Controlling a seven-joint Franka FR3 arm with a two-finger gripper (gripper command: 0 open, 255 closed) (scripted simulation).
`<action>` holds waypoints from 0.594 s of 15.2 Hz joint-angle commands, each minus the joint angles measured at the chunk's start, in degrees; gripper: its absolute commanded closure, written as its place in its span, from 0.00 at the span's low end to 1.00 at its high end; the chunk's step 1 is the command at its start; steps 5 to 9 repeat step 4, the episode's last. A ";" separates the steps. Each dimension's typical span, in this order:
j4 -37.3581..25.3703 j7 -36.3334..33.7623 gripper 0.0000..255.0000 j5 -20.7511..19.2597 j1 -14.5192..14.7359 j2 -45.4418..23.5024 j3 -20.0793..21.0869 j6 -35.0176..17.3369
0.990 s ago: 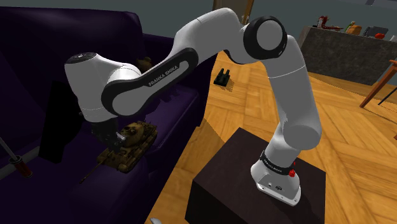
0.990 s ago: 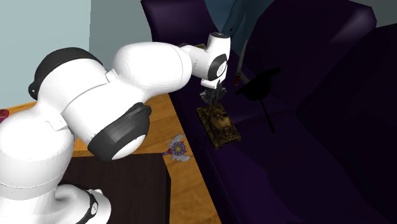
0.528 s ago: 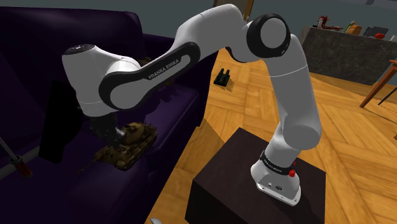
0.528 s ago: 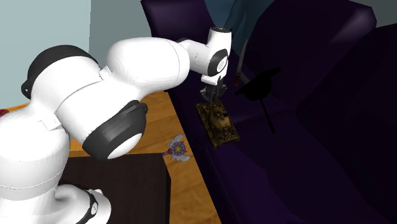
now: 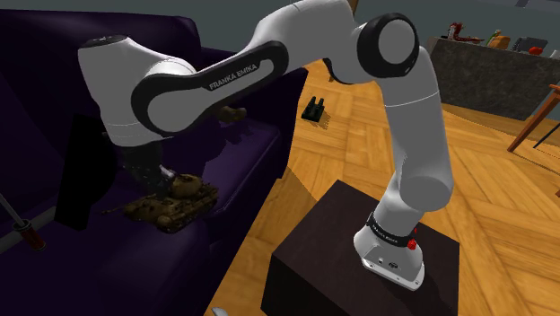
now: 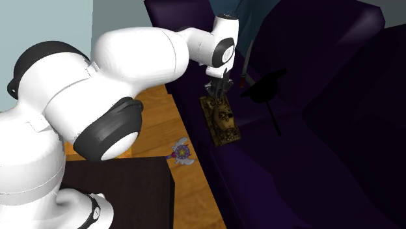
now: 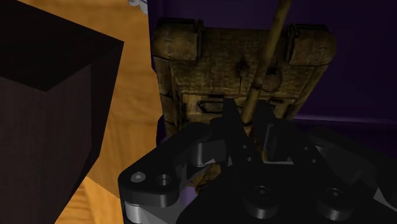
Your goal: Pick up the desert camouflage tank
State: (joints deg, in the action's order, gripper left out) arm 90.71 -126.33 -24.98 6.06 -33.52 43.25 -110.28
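Note:
The tan and brown camouflage tank (image 5: 172, 201) hangs just above the dark purple sofa seat (image 5: 242, 153), near its front edge. My black gripper (image 5: 158, 176) is over its turret, shut on the tank. In the second exterior view the tank (image 6: 222, 121) hangs below the gripper (image 6: 216, 93). Seen from the wrist, the hull (image 7: 210, 57) lies beyond the gripper (image 7: 251, 130), and the fingers clasp the barrel and turret between them.
The black stand (image 5: 359, 269) sits on the wooden floor (image 5: 485, 179) beside the sofa. A small winged toy (image 6: 181, 153) and a black object (image 5: 314, 109) lie on the floor. A brown item (image 5: 231, 114) and a dark flat shape (image 6: 265, 88) rest on the sofa.
The arm has risen and swung toward the shoulder view's left. The tank came up with the gripper, and it now hangs more tilted than before.

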 commanded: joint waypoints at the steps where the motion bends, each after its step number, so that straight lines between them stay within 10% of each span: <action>1: -0.73 0.25 1.00 0.44 -0.06 0.62 0.33 1.11; 9: -1.17 0.42 1.00 0.71 -0.10 0.94 0.49 1.79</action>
